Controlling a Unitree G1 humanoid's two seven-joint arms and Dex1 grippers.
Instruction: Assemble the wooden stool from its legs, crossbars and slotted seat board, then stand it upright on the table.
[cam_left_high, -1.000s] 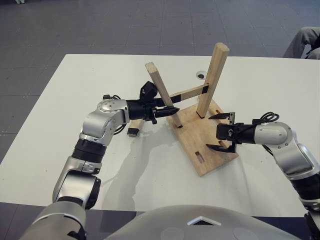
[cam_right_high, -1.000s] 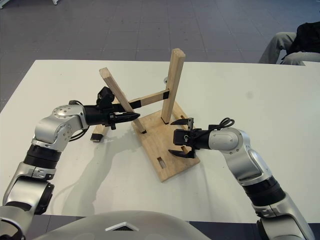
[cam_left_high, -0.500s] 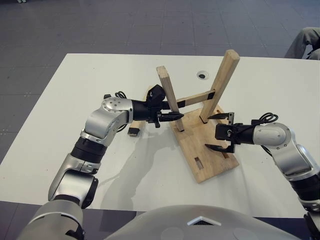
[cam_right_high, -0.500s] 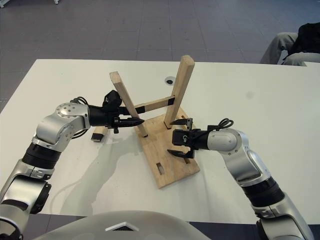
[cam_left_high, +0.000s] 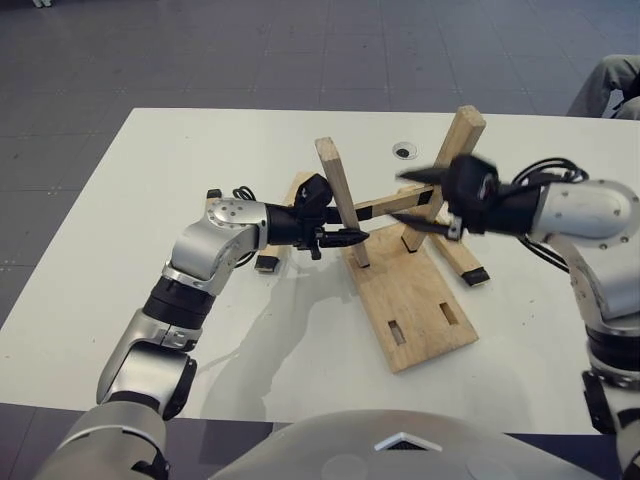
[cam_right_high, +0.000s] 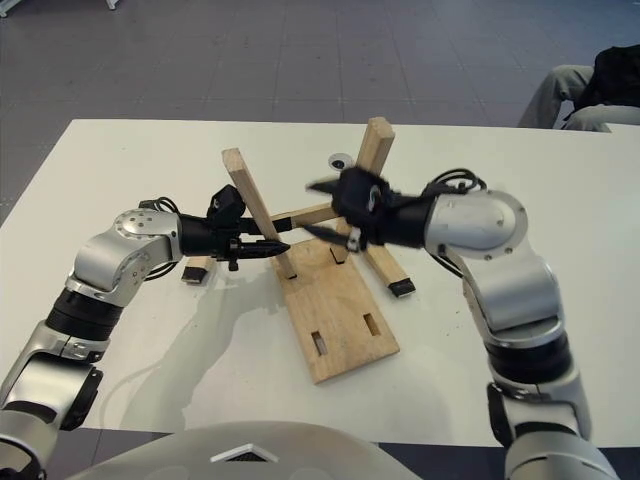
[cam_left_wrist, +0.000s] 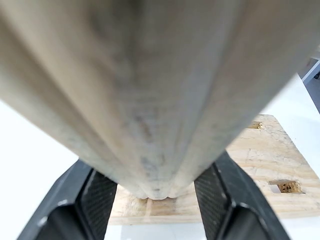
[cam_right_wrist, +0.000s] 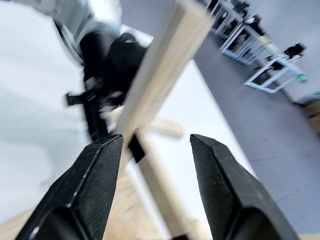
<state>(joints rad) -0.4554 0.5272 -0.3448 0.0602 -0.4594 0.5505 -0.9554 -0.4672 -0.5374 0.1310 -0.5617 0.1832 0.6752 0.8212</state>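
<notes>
White counter (cam_left_high: 200, 160), grey tiled floor behind. Slotted seat board (cam_left_high: 405, 295) flat near the counter's middle; carries a left leg (cam_left_high: 337, 185) and a right leg (cam_left_high: 462, 130), both tilted, joined by a crossbar (cam_left_high: 375, 205).

Left gripper (cam_left_high: 345, 237): clamps the left leg low down. Right gripper (cam_left_high: 400, 197): hangs raised by the crossbar, half closed, grips nothing.

From the left wrist: ribbed fingers (cam_left_wrist: 100, 200) pressed against both sides of the leg, a board slot (cam_left_wrist: 282, 186) beyond.

From the right wrist: open fingers (cam_right_wrist: 97, 180) framing one leg, the left gripper farther off.

From the head, the surroundings: loose bar (cam_left_high: 462, 260) across the board's right edge, black tip on the counter; second loose bar (cam_right_high: 198, 264) partly hidden behind the left forearm; cable hole (cam_left_high: 404, 151) beyond the legs.
</notes>
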